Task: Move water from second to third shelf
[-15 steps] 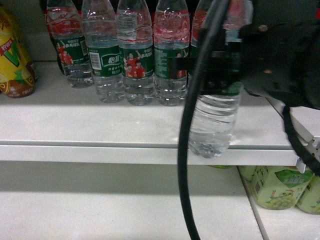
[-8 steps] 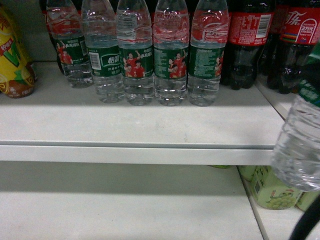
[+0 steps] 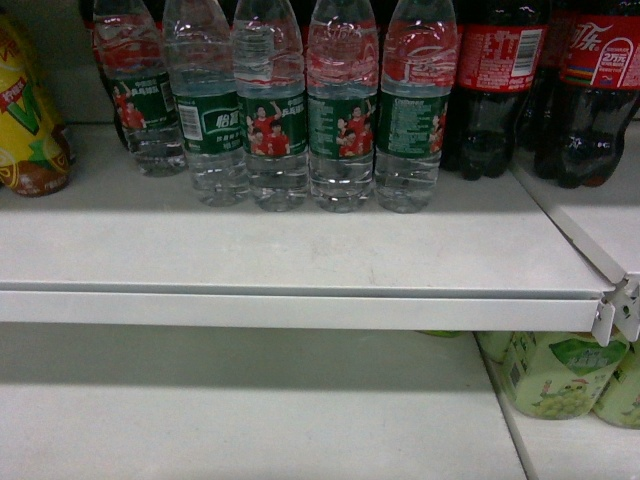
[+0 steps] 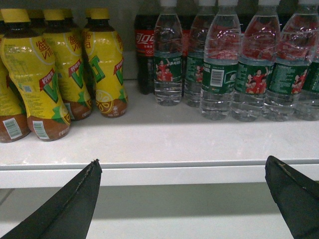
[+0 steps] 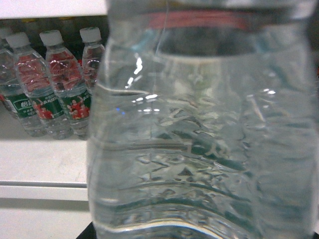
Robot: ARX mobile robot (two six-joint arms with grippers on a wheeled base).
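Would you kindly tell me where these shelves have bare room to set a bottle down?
The upper shelf's front strip is bare, bordered behind by the water bottles and cola bottles. The lower shelf is open left of the green drinks. The back row is crowded, with yellow bottles at left.

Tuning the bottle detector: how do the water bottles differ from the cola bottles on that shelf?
Water bottles: clear ribbed plastic with clear liquid; cola bottles: dark liquid. Water bottles carry a green label under clear plastic; cola bottles carry an all-red label with white print. Water bottles fill the middle of the shelf; cola bottles stand at its right end. Both stand upright in rows.
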